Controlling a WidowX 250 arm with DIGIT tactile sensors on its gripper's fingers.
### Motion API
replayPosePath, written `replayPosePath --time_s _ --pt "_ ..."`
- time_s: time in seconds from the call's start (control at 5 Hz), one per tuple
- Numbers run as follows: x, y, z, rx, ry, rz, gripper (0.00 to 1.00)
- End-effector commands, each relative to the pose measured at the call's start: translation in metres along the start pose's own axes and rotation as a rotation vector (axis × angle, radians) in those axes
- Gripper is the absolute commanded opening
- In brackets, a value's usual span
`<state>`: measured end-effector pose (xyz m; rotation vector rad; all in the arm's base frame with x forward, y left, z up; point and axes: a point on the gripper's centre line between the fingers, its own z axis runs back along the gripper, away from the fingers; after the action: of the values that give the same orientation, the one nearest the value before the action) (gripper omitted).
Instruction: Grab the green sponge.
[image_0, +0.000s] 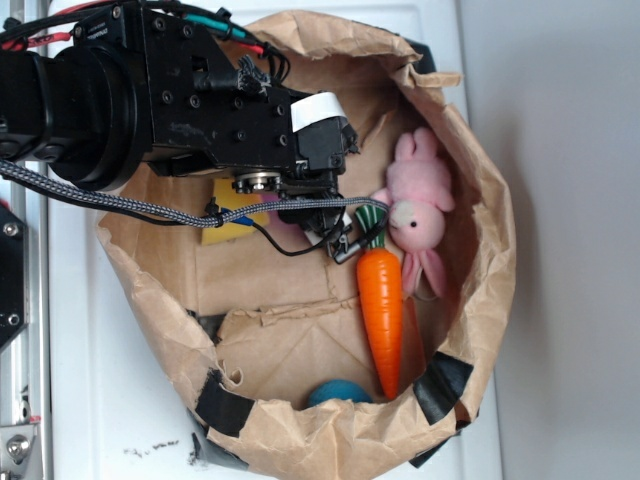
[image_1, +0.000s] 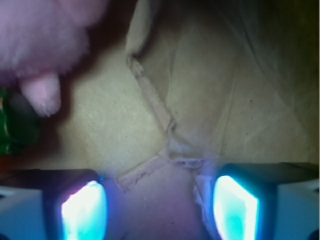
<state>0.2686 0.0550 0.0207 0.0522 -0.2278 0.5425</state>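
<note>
The green sponge (image_0: 226, 224) shows as a yellow patch on the floor of the brown paper bag (image_0: 480, 250), mostly hidden under my arm. My gripper (image_0: 305, 205) hangs inside the bag just right of the sponge. In the wrist view my gripper (image_1: 157, 200) is open, its two lit fingers (image_1: 82, 210) wide apart with only bare creased paper between them. The sponge does not show in the wrist view.
A pink bunny (image_0: 420, 200) (image_1: 40, 45) lies at the bag's right side with an orange carrot (image_0: 382, 310) beside it. The carrot's green top (image_1: 12, 130) shows in the wrist view. A blue object (image_0: 335, 392) lies by the bag's near wall, whose crumpled sides rise all round.
</note>
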Motion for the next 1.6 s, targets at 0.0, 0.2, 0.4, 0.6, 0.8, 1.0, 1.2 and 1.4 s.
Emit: replayPosePath --time_s 0.0,0.2,0.4,0.6,0.8,1.0,1.2,1.4 --pt "0.002 0.007 0.047 -0.092 0.013 -0.051 1.00" --pt "0.004 0.012 0.078 -0.137 0.033 -0.019 1.00" --pt "0.002 0.023 0.098 -0.130 0.050 0.089 1.00" --pt "-0.008 0.031 0.084 -0.106 0.030 0.079 1.00" --pt "-0.009 0.031 0.068 -0.086 0.013 0.100 1.00" --pt "-0.007 0.023 0.050 -0.047 0.004 0.103 1.00" --pt "-0.009 0.016 0.033 -0.015 -0.015 0.090 1.00" --pt "-0.014 0.008 0.016 -0.012 -0.036 0.056 1.00"
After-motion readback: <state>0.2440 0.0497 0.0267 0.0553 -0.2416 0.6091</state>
